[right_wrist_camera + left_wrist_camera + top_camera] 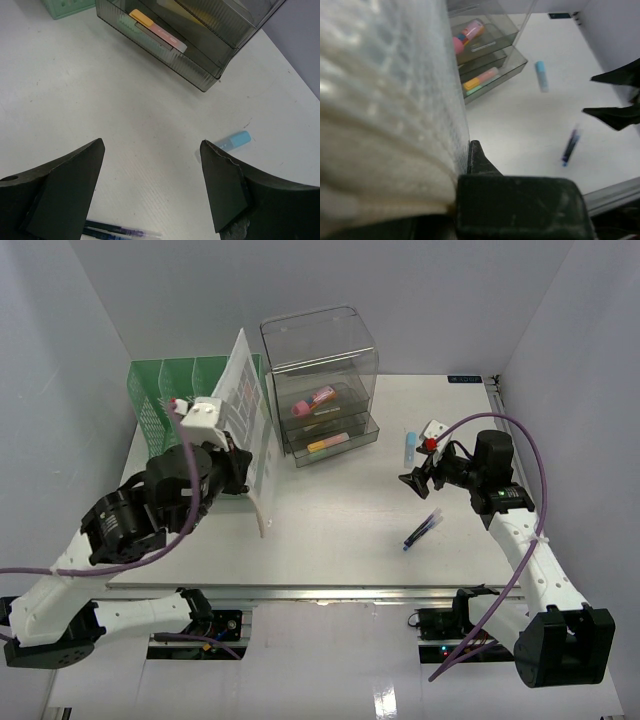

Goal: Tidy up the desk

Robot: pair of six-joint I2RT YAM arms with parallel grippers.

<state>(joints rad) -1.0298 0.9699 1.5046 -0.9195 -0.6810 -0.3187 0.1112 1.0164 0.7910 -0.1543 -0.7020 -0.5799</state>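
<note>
Setting: a white desk [330, 530] stood inside a plain white-walled enclosure, carrying every item in view.
Fixed storage: a green mesh file rack [160, 390] sat at 10 o'clock on the desk, and a clear grey drawer box [320, 360] at 12 o'clock.
Left gripper [243, 472]: it was clamped shut on the lower part of a printed sheet [245, 400], which stood upright between rack and drawer box.
Right gripper [151, 147]: its jaws were wide apart and held nothing, hovering above the desk at 3 o'clock.
Loose items: two pens lay at 4 o'clock and a light blue capped tube [410, 445] at 2 o'clock.
Hazard 1: the sheet appeared limp and its bottom edge curled. It would probably buckle against the rack rim if fed in off-line.
Hazard 2: the sheet's far edge stood near the drawer box, so a wide swing could snag it.
Hazard 3: the pens lay off-centre under the right jaws. A straight descent would likely pinch one end, or roll them away.
</note>
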